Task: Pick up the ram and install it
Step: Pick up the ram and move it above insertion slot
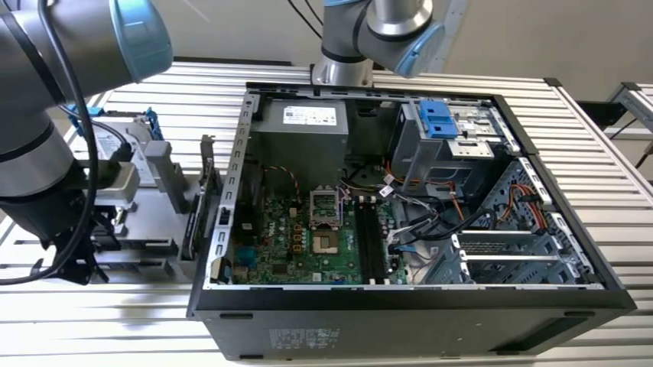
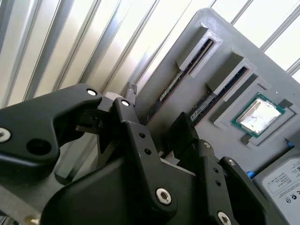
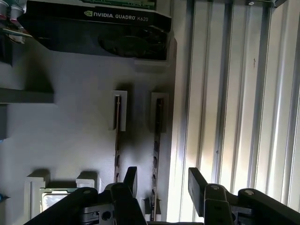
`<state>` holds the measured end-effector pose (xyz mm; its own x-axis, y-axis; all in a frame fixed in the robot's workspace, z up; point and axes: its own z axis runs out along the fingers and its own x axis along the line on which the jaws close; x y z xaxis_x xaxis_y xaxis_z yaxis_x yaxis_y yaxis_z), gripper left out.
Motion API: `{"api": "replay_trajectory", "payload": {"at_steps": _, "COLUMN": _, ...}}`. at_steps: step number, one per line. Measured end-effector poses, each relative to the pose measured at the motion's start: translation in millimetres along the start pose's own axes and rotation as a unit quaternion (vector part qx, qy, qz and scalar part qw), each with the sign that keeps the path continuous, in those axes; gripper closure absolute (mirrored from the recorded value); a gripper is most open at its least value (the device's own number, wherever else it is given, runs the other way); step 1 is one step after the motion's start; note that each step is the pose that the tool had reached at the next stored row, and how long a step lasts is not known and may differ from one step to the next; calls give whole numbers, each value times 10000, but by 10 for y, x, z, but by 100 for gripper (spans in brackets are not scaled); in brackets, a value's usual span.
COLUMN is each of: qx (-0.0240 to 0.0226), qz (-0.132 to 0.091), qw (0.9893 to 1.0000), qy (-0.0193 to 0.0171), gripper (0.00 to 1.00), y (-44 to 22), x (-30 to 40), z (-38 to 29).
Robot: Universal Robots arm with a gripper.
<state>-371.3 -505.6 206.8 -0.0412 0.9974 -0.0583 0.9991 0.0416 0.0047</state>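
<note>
The gripper (image 3: 161,180) hangs open, its fingers (image 3: 130,177) straddling the ram (image 3: 157,136) in the first wrist view | the ram stands on edge in the gray holder (image 3: 70,140), in the slot nearest the holder's edge | the holder sits at the exterior view's left of the open computer case (image 1: 408,294).

The arm (image 1: 41,153) reached in from the top-left corner of the exterior view, then came down at nine o'clock. In the first wrist view its gripper (image 3: 164,185) held black fingers (image 3: 197,183) parted.
</note>
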Motion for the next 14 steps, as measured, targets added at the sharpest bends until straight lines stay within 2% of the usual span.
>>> {"api": "replay_trajectory", "payload": {"at_steps": 14, "qx": -1, "qz": -25, "qw": 10000, "qy": 16, "gripper": 0, "y": -1, "x": 6, "z": 103}}
